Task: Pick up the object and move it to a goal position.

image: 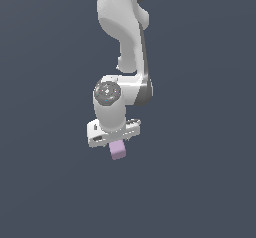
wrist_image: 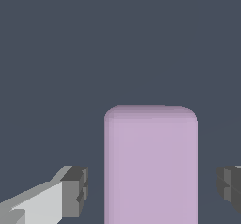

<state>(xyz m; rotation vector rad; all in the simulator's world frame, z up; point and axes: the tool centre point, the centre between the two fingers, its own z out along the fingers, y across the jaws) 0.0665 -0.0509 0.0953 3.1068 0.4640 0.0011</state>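
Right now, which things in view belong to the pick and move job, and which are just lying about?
Belongs to the job:
- small pale lilac-pink matte cube, between the open fingers, gaps on both sides
- white robot gripper with dark grey fingertip pads

Just lying about:
- nothing else; only the plain dark grey-blue surface

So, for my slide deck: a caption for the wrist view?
Open gripper straddling the pale lilac-pink cube, visible gaps on both sides.
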